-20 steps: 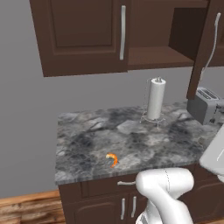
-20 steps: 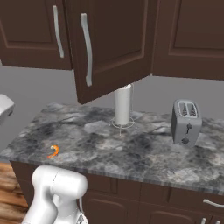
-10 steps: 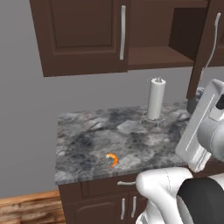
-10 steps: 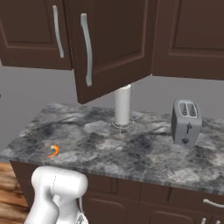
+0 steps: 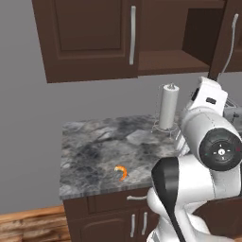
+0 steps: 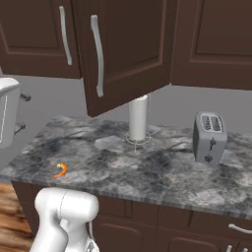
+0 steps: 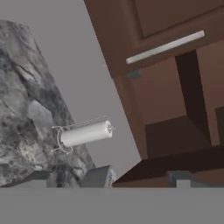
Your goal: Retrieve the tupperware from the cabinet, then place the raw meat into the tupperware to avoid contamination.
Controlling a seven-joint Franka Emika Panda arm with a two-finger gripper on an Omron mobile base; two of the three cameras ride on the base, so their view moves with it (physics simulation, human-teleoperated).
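Note:
The raw meat, a small curled orange shrimp (image 5: 121, 173) (image 6: 60, 170), lies near the front left of the granite counter (image 5: 94, 146). The dark brown wall cabinet (image 5: 90, 38) has one door (image 6: 123, 49) swung open, and its inside (image 7: 175, 127) shows wooden shelves. The tupperware is partly in view, blue-grey, inside the cabinet just below the closed door's handle in the hand view. My gripper (image 7: 109, 179) is open, its tips wide apart, and points toward the open cabinet from well above the counter. It also shows at the left edge of the right base view, gripper (image 6: 22, 113) holding nothing.
A paper towel roll (image 5: 168, 106) (image 6: 138, 118) (image 7: 85, 133) stands on a wire holder at the back of the counter. A silver toaster (image 6: 210, 137) sits to the right. My own raised arm (image 5: 208, 151) blocks the counter's right part in the left base view.
My arm has swung up from the right edge into the left base view, lifting the hand toward the cabinet. The shrimp and the cabinet door have not moved.

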